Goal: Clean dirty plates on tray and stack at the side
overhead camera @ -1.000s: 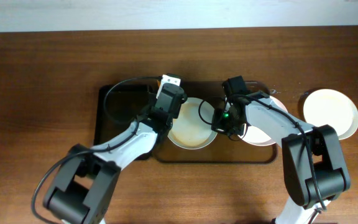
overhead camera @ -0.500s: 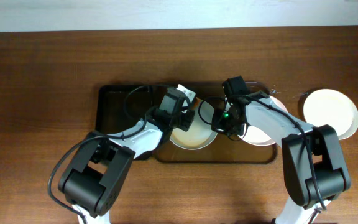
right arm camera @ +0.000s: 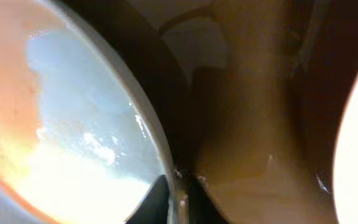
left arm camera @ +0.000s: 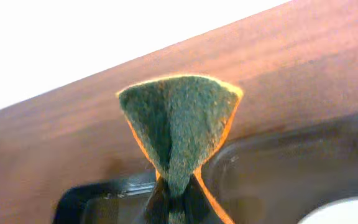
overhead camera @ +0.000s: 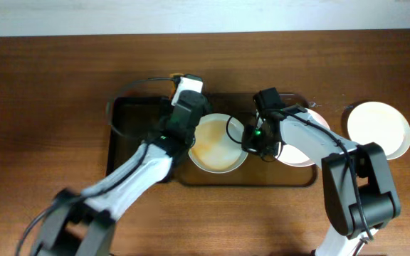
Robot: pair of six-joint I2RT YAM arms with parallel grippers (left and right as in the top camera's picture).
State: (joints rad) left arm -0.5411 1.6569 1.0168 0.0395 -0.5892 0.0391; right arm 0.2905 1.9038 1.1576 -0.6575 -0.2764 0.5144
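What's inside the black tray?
Two plates lie in the brown tray, not the black one: a stained plate and a pale plate mostly covered by the right arm. The left arm hides the tray's floor beneath it.

Table (overhead camera: 48, 85): brown wood grain, evenly lit; a pale, plain strip (overhead camera: 191, 14) runs along its far edge; featureless white in the left wrist view.

Wooden table (overhead camera: 48, 85): black tray (overhead camera: 129, 133), cream plate (overhead camera: 378, 129) right.
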